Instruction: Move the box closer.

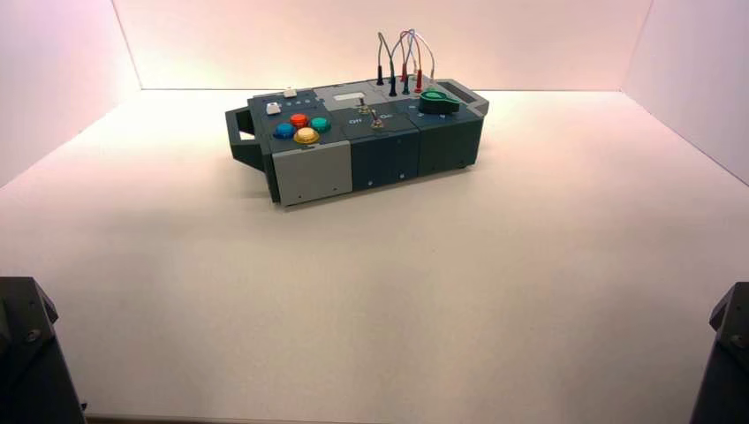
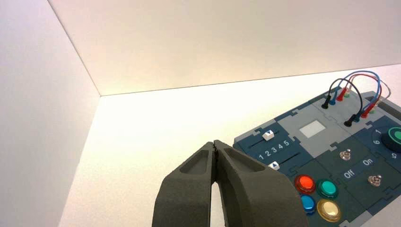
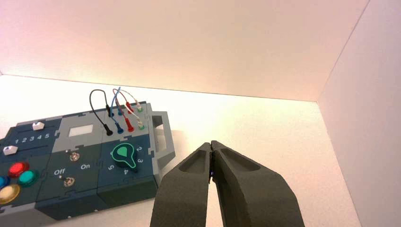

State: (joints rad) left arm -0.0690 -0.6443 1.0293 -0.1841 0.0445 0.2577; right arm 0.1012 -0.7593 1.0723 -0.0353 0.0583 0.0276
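We have both pincers narrow, each with its fingertips together and nothing between them: the left gripper (image 2: 213,142) and the right gripper (image 3: 211,143), both short of the box (image 1: 353,141) and apart from it. The box lies ahead of them, off to the right of the left gripper and to the left of the right gripper, well apart from the near edge of the table (image 1: 371,291) and close to the back wall (image 1: 371,44). We see it askew, its right end farther from us than its left. On the end toward the left gripper's side sit the red (image 1: 298,120), blue (image 1: 283,131), green (image 1: 320,125) and yellow (image 1: 306,136) buttons, with two white sliders behind them: the rear slider (image 2: 268,135) is toward the 5 end, the front slider (image 2: 274,165) at the 1 end. In the middle we find two switches, the rear switch (image 2: 345,154) and the front switch (image 2: 375,180), by the "Off" and "On" lettering. Toward the right gripper's side are the green knob (image 3: 124,153) and, behind it, plugged wires (image 3: 113,106) in black, blue, red and white.
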